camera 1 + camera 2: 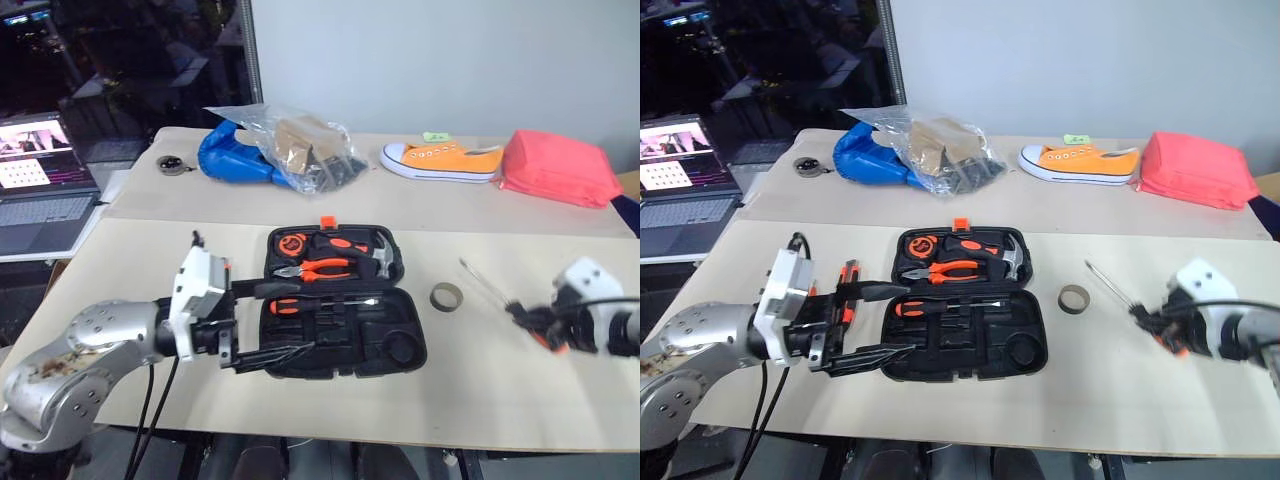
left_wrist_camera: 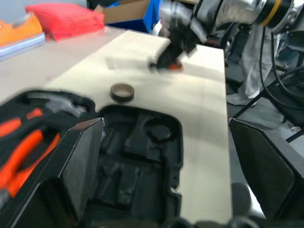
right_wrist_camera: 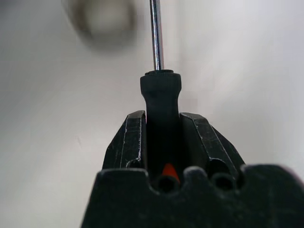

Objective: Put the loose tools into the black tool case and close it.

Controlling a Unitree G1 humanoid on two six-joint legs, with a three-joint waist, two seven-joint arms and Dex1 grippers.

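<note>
Left hand (image 1: pixel 262 325) waits open beside the black tool case (image 1: pixel 340 300) while right hand (image 1: pixel 535 322) grips a screwdriver (image 3: pixel 158 85) for loading.

Far table edge: orange sneaker (image 1: pixel 440 160) lying beside red pouch (image 1: pixel 556 167)
Far left: blue boxing glove partly under clear plastic bag (image 1: pixel 295 145)
Left side: laptop (image 1: pixel 40 185) glowing

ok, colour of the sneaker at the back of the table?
Orange with a white sole and laces; the sneaker shows best in the left eye view.
</note>
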